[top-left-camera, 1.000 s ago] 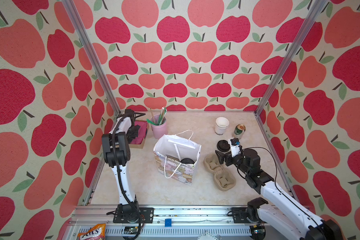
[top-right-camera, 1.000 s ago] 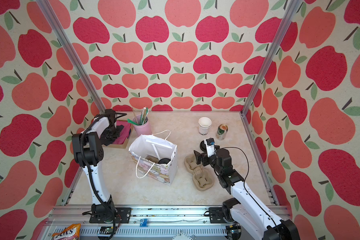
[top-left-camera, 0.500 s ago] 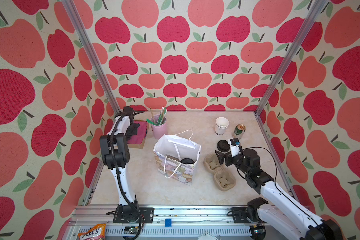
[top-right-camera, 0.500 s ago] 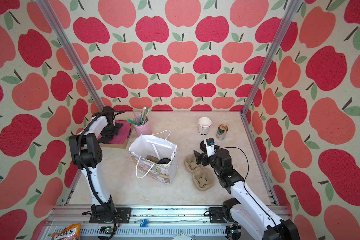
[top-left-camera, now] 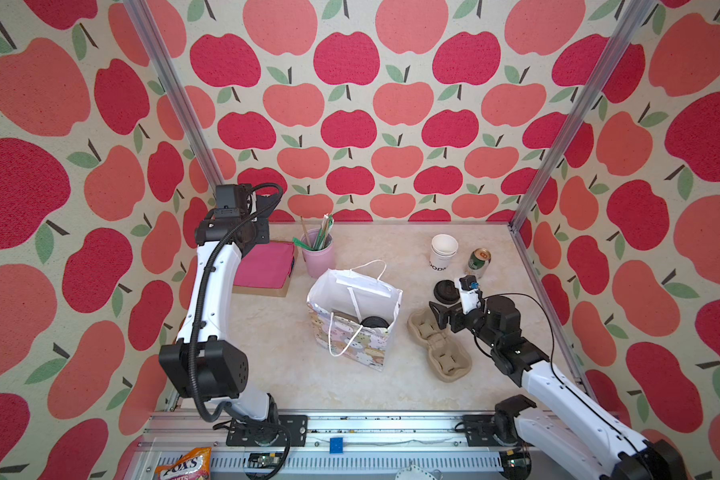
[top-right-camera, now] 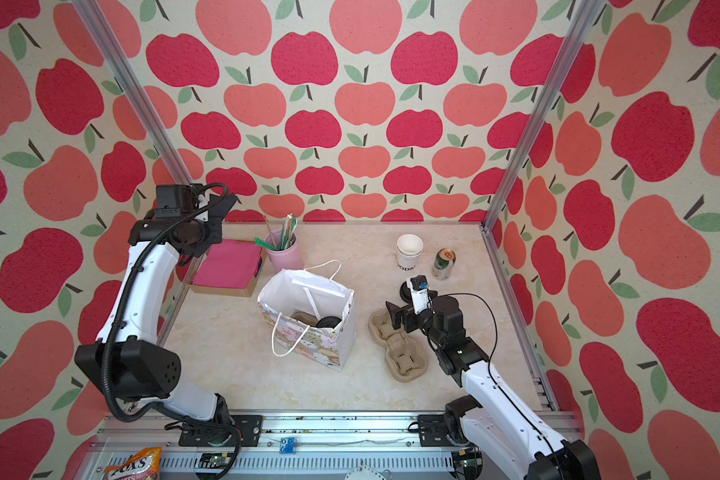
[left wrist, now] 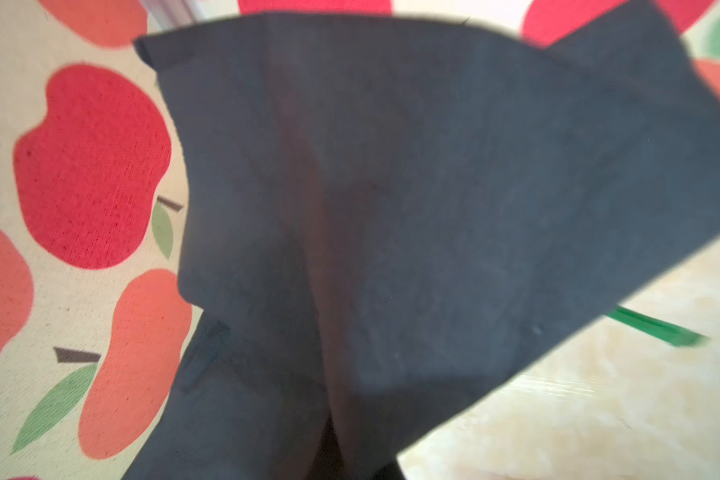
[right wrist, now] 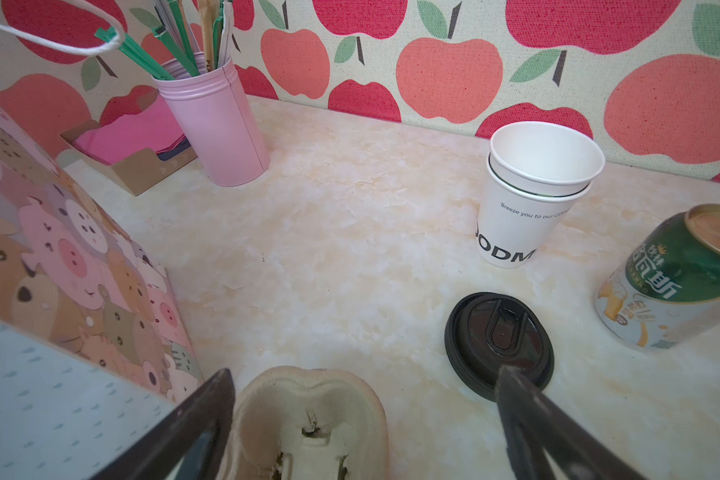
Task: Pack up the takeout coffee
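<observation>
Left gripper, 10 o'clock, above napkin box: jaws pressed together, pinching dark napkin. Takeout coffee inside gift bag, table centre, only lid showing. Right gripper, 3 o'clock, over cup carrier: jaws spread wide.

Cup stack: "ODM"; sweets packet: "FOX'S".

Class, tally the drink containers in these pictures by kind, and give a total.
Nested white cups, no lid: 2
Black-lidded cup in the bag, only its lid showing: 1
Green can: 1
Total: 4
</observation>
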